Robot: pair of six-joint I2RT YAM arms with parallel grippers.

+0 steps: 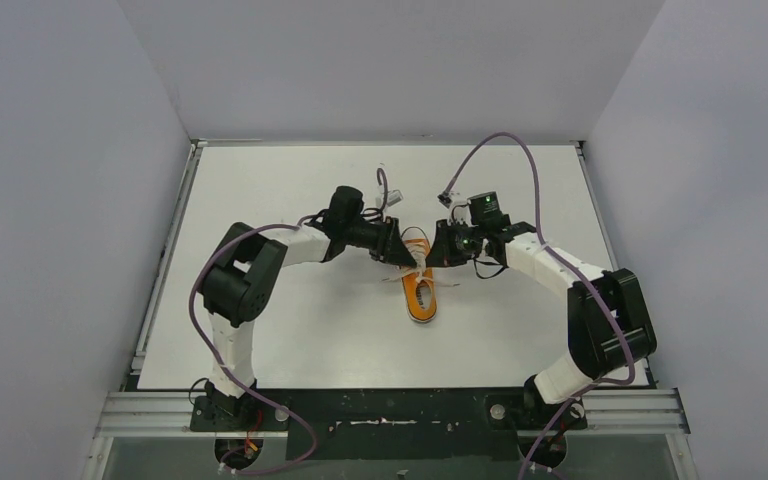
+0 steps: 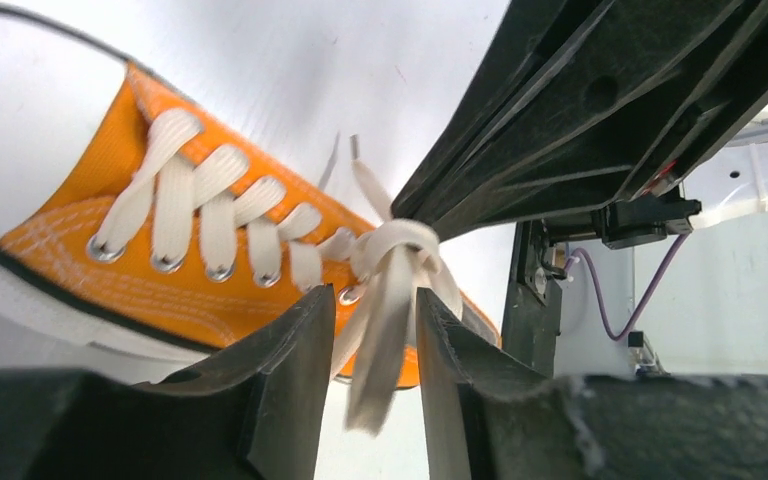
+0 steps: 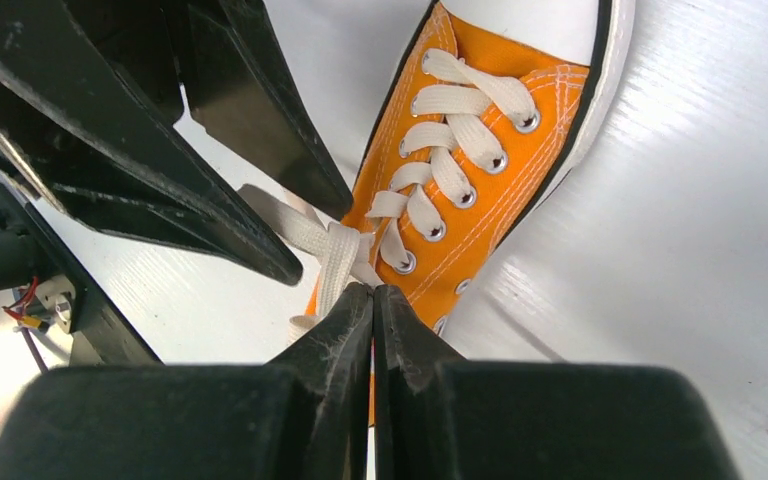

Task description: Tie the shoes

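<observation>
Honestly, just a light little shoe (image 1: 420,290) mid table (image 1: 290,330) with soft, floppy laces (image 2: 175,200), probably best pinched close in: right claw (image 3: 373,305) clamped on one strand, left claw (image 2: 372,305) open around another, so pull gently.

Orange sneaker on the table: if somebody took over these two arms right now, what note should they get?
Left gripper: open, a white lace hanging between its fingers.
Right gripper: shut on the lace at the knotted wrap.
Small orange canvas sneaker: flat on the white table, between both arms.
Done: laces crossed into that wrap.
Left: no finished bow shows; form it and pull tight.
</observation>
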